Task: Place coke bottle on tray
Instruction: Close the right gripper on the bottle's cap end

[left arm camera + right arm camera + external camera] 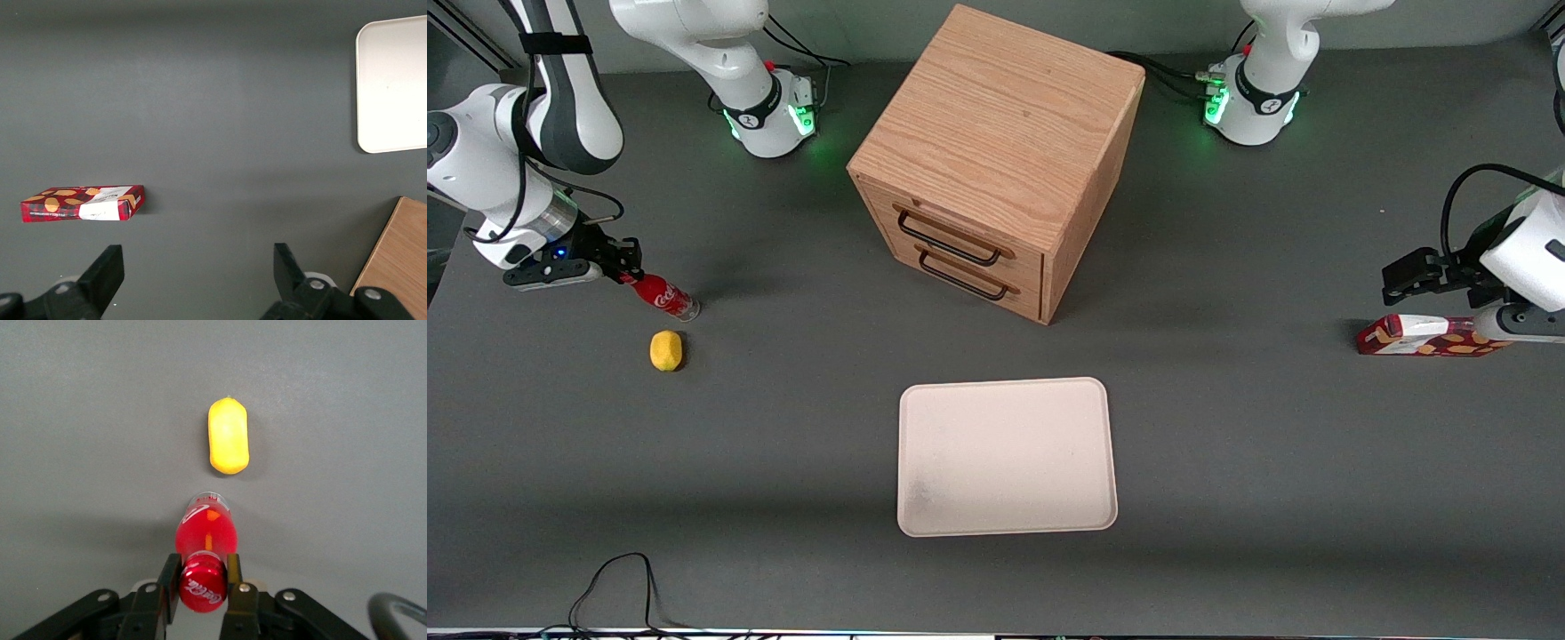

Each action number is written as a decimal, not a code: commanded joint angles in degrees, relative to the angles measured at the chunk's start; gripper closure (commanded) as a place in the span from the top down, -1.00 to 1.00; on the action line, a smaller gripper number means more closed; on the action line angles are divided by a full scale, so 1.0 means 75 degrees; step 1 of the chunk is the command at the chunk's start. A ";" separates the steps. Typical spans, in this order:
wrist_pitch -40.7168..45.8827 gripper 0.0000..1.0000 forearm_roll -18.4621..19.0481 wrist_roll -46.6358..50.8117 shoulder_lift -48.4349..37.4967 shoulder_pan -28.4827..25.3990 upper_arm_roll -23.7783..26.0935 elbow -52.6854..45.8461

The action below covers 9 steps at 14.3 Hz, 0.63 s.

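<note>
The gripper (627,269), at the working arm's end of the table (783,427), clamps the cap of the coke bottle (665,298). A lemon (666,350) lies just beside the bottle, nearer the front camera. From there to the tray (925,507), lower centre of the frame, the table surface is bare. A wooden cabinet (996,151) stands upper centre, apart from the tray. A carton (1423,336) lies toward the parked arm's end.

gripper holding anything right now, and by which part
Yes: the gripper is shut on the coke bottle, its fingers clamped on the red cap, near the lemon.
</note>
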<state>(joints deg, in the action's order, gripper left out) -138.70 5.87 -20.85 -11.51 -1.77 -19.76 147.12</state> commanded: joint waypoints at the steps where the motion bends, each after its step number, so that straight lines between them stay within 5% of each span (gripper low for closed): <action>1: 0.0513 -1.00 0.0072 0.0539 -0.0140 -0.0431 -0.0002 -0.0348; 9: 0.5527 -1.00 -0.0184 0.1244 0.1836 -0.1440 0.0010 -0.6014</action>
<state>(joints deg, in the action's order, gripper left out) -106.24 5.77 -12.82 -7.23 -11.22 -19.31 117.75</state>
